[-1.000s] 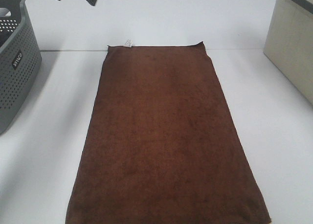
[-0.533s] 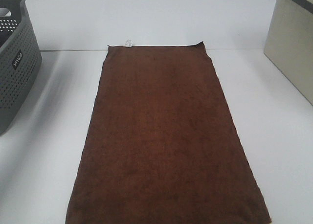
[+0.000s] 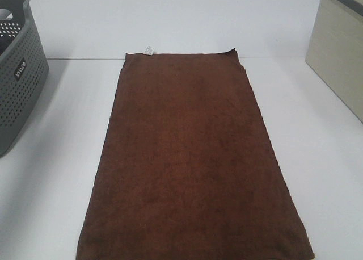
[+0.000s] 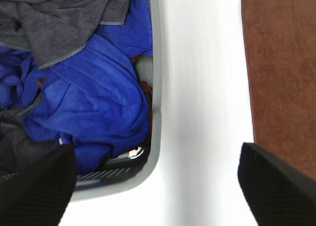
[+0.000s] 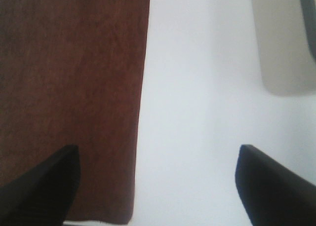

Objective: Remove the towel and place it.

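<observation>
Both our tools, left tool (image 4: pixel 158 186) and right tool (image 5: pixel 155 186), hang wide and empty; the towel (image 3: pixel 190 163) lies flat on the worktop (image 3: pixel 317 158). Placement looks finished; next we would likely just retreat.

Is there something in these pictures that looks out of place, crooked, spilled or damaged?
Nothing stands out. The towel lies flat and spread out on the white table, its white tag at the far edge. The grey basket holds crumpled blue and grey cloths, all inside its rim.
</observation>
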### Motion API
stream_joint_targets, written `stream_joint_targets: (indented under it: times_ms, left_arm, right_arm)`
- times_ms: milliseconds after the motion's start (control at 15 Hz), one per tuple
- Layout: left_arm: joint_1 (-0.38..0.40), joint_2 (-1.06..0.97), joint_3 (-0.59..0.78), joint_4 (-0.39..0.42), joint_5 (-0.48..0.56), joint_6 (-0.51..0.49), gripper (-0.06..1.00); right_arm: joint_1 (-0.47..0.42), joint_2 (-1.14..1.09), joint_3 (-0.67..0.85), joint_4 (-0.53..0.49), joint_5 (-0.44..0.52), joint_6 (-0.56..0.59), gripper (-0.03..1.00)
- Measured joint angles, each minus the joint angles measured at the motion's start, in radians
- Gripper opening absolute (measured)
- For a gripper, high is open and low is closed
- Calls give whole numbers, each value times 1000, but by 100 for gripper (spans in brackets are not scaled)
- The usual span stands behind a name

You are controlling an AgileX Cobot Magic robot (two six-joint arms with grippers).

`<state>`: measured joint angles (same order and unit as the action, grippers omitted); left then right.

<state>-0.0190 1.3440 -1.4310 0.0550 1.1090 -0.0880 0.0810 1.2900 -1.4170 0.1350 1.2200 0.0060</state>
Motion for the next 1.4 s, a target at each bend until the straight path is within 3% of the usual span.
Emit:
stream_joint_targets:
  times_ms: [67, 133, 200, 267, 400, 533, 1000, 1400]
  left_arm:
    - [0, -209, 177, 22, -15, -15, 82]
    - [0, -318, 260, 25, -22, -29, 82]
    - [0, -318, 260, 25, -22, -29, 82]
    - [0, -530, 432, 29, -24, -56, 82]
    - [0, -630, 502, 44, -27, -60, 82]
    - [0, -923, 678, 106, -25, -62, 82]
    - [0, -1333, 882, 118, 2, -61, 81]
    - [0, -1348, 911, 53, -16, -31, 81]
  right_arm:
    - [0, -202, 217, 11, 2, 0, 81]
    - [0, -299, 306, 10, 3, 0, 81]
    - [0, -299, 306, 10, 3, 0, 81]
    - [0, -498, 469, -7, -3, 0, 81]
    - [0, -599, 528, -30, -27, 0, 81]
    - [0, -851, 660, -49, -74, 0, 81]
    - [0, -1260, 866, -50, -75, -6, 81]
    - [0, -1294, 913, -45, -144, -75, 79]
